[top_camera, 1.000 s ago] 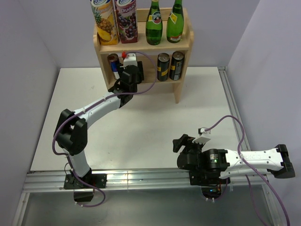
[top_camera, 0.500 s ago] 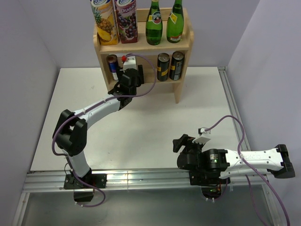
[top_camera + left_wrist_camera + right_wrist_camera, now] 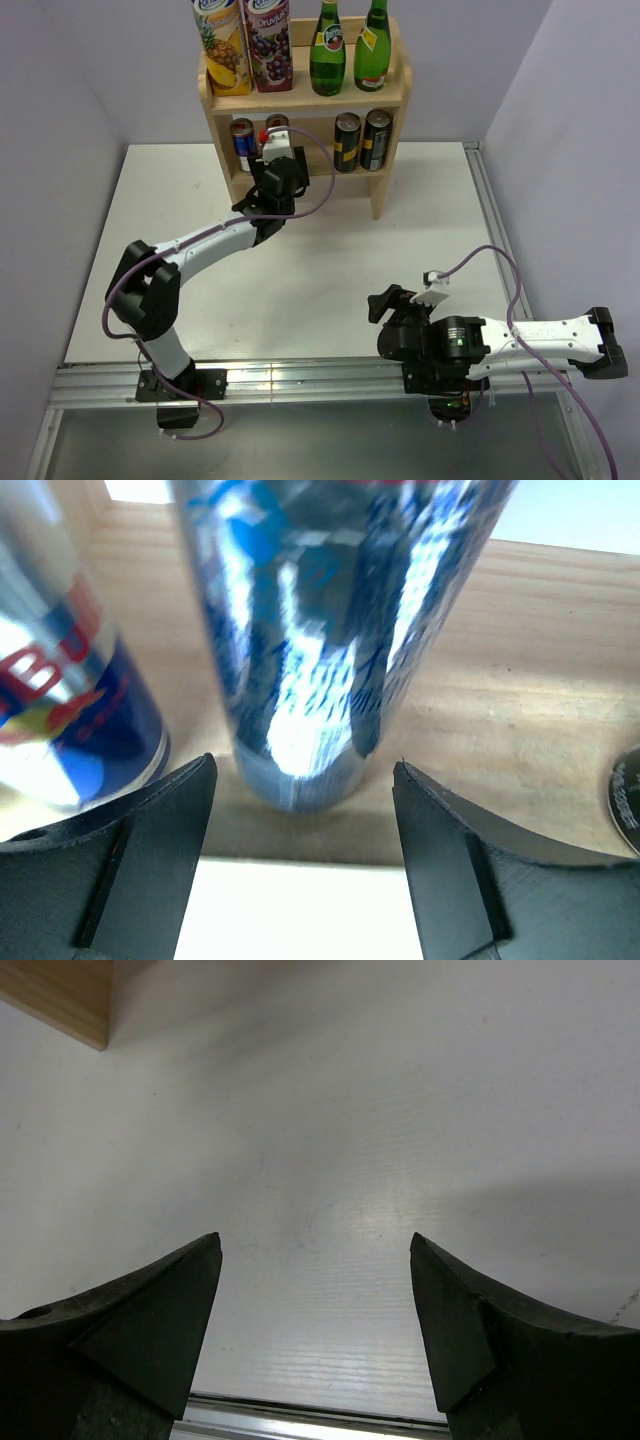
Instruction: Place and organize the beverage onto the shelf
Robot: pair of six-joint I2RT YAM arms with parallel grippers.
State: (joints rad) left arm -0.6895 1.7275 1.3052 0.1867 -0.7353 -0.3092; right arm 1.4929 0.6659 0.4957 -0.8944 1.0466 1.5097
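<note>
The light-wood shelf [image 3: 381, 185] stands at the table's far edge. Two juice cartons [image 3: 245, 45] and two green bottles [image 3: 349, 48] stand on its top board. On the lower board stand a Red Bull can [image 3: 242, 143], a blue-silver can [image 3: 277, 123] and two dark cans [image 3: 360, 140]. My left gripper [image 3: 274, 155] is open just in front of the blue-silver can [image 3: 320, 630]. The can stands upright on the board [image 3: 500, 700], just beyond my left gripper's [image 3: 305, 770] fingertips, free of them. The Red Bull can [image 3: 60, 700] is to its left. My right gripper [image 3: 385, 300] is open and empty over bare table [image 3: 315, 1245].
A dark can's edge [image 3: 628, 800] shows at the right of the left wrist view. A shelf foot [image 3: 60, 1000] shows in the right wrist view's upper left. A metal rail [image 3: 300, 380] runs along the table's near edge. Walls close in on three sides.
My left gripper has drawn back a little from the lower tier, and the blue-silver can's top now shows behind it. The right arm has not moved.
</note>
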